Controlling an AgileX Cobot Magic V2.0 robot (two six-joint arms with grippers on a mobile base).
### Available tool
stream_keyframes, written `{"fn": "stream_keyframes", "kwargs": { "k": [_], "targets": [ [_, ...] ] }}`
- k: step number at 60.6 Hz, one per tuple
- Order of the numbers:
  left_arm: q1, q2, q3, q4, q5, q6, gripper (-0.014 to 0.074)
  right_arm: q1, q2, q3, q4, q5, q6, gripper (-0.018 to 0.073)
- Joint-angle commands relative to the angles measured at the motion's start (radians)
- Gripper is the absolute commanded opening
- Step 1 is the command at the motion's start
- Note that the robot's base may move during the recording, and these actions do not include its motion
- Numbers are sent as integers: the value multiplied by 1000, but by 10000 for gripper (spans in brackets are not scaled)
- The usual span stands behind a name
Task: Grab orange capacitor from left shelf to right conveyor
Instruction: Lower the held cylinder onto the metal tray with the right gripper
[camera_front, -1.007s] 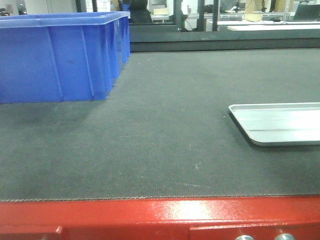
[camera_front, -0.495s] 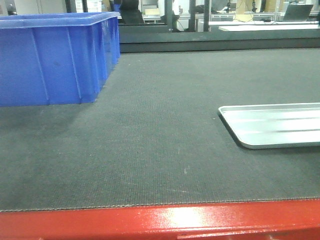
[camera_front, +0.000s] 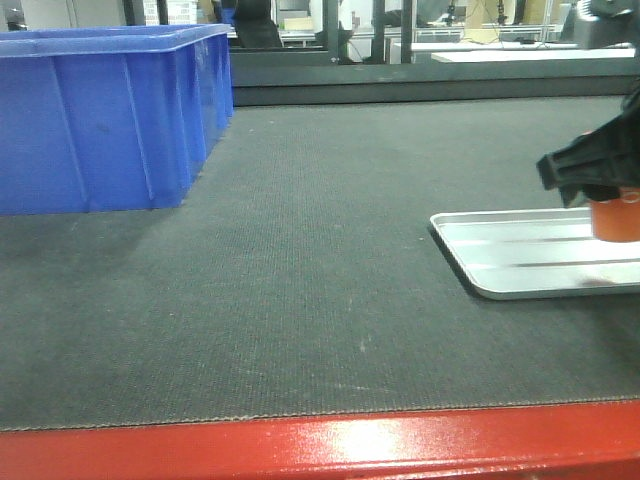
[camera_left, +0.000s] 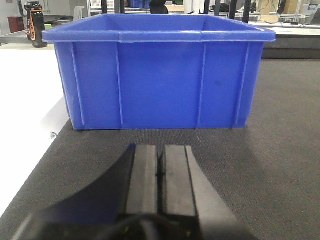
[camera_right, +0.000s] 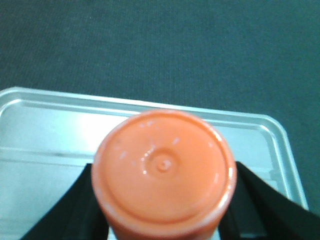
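Note:
My right gripper (camera_front: 612, 200) is shut on the orange capacitor (camera_front: 616, 221) at the right edge of the front view. It holds the capacitor just above the small silver tray (camera_front: 520, 255). In the right wrist view the capacitor's flat orange end (camera_right: 162, 170) fills the gap between the black fingers (camera_right: 75, 205), with the tray (camera_right: 50, 125) under it. The dark grey conveyor belt (camera_front: 300, 250) with its red front frame (camera_front: 320, 445) spreads below. My left gripper (camera_left: 160, 160) is shut and empty, low over the belt (camera_left: 280, 150). The left shelf is out of view.
A large blue plastic bin (camera_front: 100, 120) stands on the belt at the back left, directly ahead of my left gripper in the left wrist view (camera_left: 160, 75). A white surface (camera_left: 25, 125) borders the belt on the left.
My right gripper with the orange capacitor has come into view at the right, over the silver tray. The bin and tray have shifted slightly left in the view.

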Motion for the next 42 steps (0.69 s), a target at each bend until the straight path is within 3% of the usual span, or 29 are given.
{"fn": "stream_keyframes", "kwargs": {
  "k": [1, 24, 42],
  "targets": [
    [0, -8, 22, -1, -88, 0, -126, -8, -2, -60, -35, 39, 12, 53],
    [0, -8, 22, -1, -88, 0, -126, -8, 18, -84, -33, 86, 18, 71],
    [0, -8, 22, -1, -88, 0, -126, -8, 18, -84, -34, 51, 18, 426]
  ]
}}
